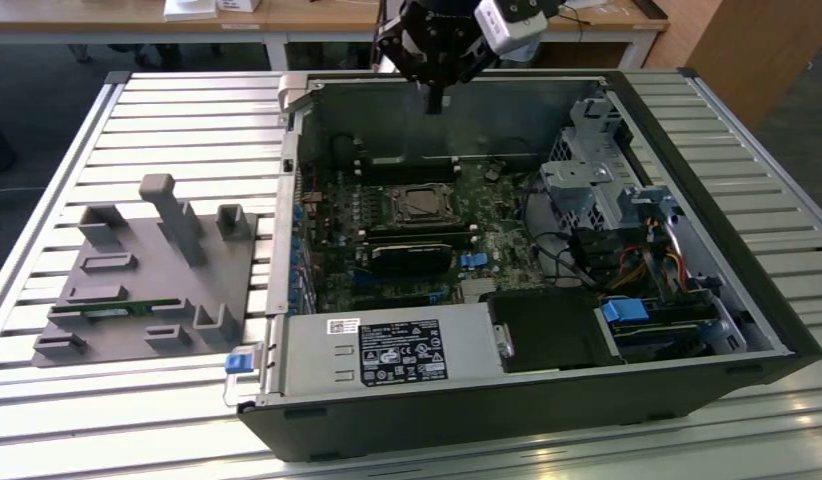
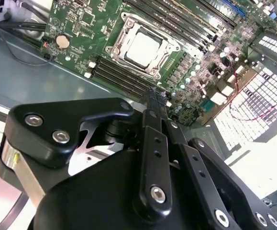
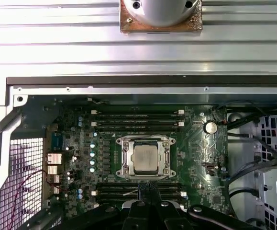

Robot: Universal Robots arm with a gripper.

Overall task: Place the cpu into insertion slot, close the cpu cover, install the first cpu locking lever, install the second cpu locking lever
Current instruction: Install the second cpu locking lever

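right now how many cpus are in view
1: the cpu lies within the cover near the middle of the board. Others may be hidden.

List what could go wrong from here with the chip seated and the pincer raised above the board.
1. The silvery metal cover frame lies around the pale silver square chip; a pincer coming down off-centre could press the chip rather than the frame.
2. Rows of small capacitors stand beside the socket and could be knocked.
3. Loose dark cables lie near the green circuit board and might snag.
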